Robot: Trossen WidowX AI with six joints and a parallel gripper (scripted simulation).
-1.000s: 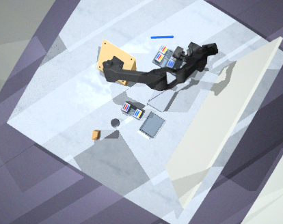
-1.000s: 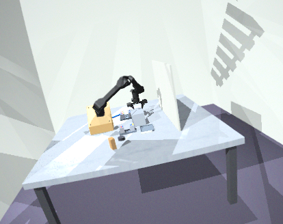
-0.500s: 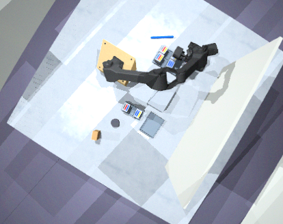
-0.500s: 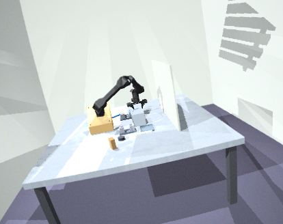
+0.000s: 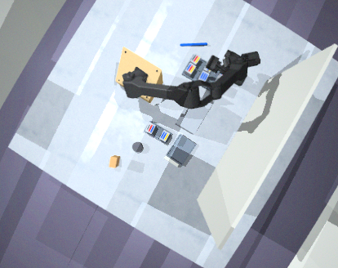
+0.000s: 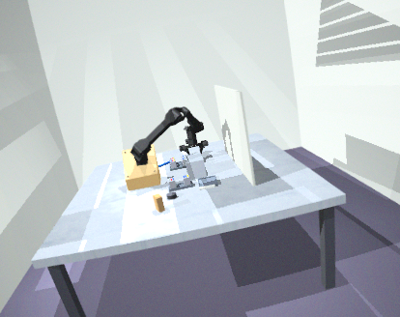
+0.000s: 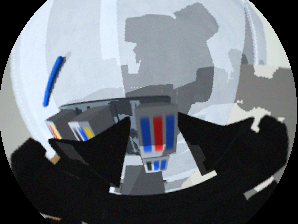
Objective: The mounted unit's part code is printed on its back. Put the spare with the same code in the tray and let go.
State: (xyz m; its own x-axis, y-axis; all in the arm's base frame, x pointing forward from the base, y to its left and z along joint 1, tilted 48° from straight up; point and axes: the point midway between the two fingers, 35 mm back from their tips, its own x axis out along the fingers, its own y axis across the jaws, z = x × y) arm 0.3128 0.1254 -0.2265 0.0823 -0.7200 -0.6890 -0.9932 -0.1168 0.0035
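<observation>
My gripper (image 6: 193, 151) (image 7: 153, 117) points down over the far rack (image 7: 118, 107) and is open. Between its fingers in the wrist view is a grey unit (image 7: 157, 132) with blue, red and blue stripes, apparently in the rack and not gripped. Other units there include one with red and yellow stripes (image 5: 196, 60), one with red and blue (image 5: 191, 68) and one with blue stripes (image 5: 204, 76). Two more striped units (image 5: 151, 129) (image 5: 165, 136) stand in a near rack. The grey tray (image 5: 180, 153) (image 6: 209, 182) beside it looks empty. I cannot tell which unit is the mounted one.
A tall white panel (image 5: 269, 143) (image 6: 237, 140) stands at the right. The arm's yellow base box (image 6: 144, 182) is at the left. A blue stick (image 5: 193, 44) (image 7: 53, 80) lies beyond the far rack. A dark disc (image 5: 137, 147) and an orange block (image 5: 114, 162) (image 6: 158, 203) are nearer.
</observation>
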